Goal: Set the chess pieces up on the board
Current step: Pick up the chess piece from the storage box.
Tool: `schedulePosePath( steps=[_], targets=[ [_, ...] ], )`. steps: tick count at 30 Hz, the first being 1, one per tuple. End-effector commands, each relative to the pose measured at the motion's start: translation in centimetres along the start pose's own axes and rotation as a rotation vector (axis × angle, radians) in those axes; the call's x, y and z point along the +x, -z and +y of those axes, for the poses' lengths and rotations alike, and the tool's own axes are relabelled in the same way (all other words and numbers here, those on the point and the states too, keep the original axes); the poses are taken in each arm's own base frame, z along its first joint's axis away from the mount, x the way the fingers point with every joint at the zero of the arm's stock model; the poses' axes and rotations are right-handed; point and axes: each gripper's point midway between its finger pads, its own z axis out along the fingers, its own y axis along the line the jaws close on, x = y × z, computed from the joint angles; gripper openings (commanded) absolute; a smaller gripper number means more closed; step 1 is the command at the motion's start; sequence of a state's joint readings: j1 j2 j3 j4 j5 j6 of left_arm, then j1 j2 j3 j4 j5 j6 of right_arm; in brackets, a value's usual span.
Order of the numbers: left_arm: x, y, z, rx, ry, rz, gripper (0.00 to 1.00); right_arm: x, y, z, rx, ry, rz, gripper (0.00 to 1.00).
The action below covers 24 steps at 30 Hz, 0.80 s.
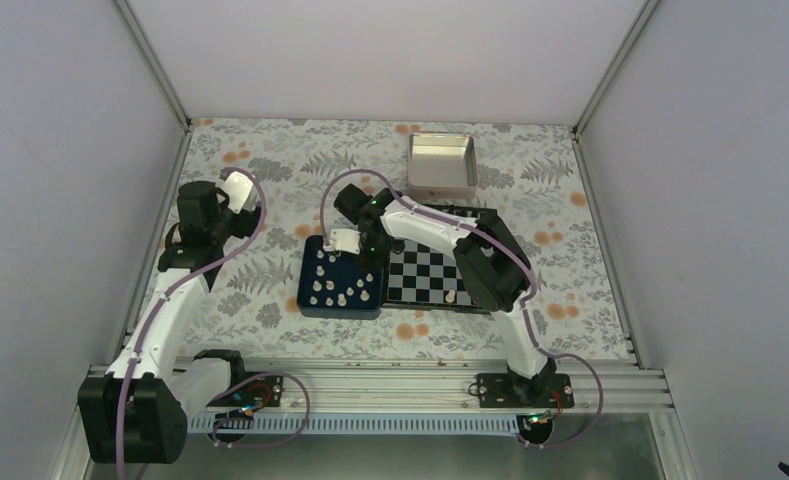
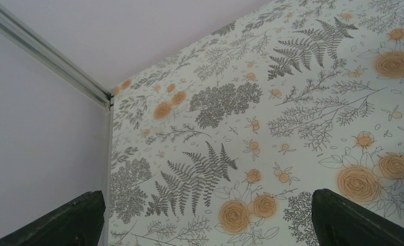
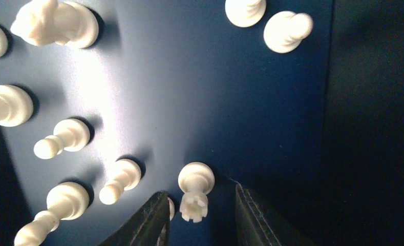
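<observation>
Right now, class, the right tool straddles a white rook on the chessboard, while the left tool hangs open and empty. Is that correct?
No. The rook is on the blue tray, not the chessboard; the right wrist view shows it. The right tool does straddle it, and the left tool hangs open and empty.

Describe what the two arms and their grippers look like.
The left arm and right arm match: white link shells, black joints and bases, a lilac cable looping along each. The left gripper and right gripper have dark, wedge-shaped fingers.
</observation>
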<state>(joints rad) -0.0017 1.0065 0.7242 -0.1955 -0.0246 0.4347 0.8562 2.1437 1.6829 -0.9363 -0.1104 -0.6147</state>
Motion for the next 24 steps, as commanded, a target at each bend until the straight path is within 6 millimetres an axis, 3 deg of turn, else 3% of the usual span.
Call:
schedulePosePath(
  steps=[1,10,16,19,24],
  targets=[
    [-0.5,0.3,0.0,0.002,-0.001,-0.036,1.00,-0.5,-0.4,-0.4,0.001,-0.016,-0.005,0.35],
    [-0.2,0.3,0.3,-0.006,-0.004,-0.032,1.00,-1.0,-0.6,-0.7,0.008,-0.019,-0.022,0.18],
    [0.0,0.3,0.3,-0.009,-0.001,-0.030,1.00,-1.8,0.8,-0.7,-0.003,-0.019,-0.059,0.09],
    [0.1,0.4,0.4,-0.013,-0.001,-0.030,1.00,-1.8,2.6,-0.9,0.011,-0.023,-0.077,0.07],
    [-0.1,0.6,0.7,-0.018,-0.003,-0.033,1.00,-0.6,7.7,-1.5,0.045,-0.063,-0.151,0.05]
  ],
)
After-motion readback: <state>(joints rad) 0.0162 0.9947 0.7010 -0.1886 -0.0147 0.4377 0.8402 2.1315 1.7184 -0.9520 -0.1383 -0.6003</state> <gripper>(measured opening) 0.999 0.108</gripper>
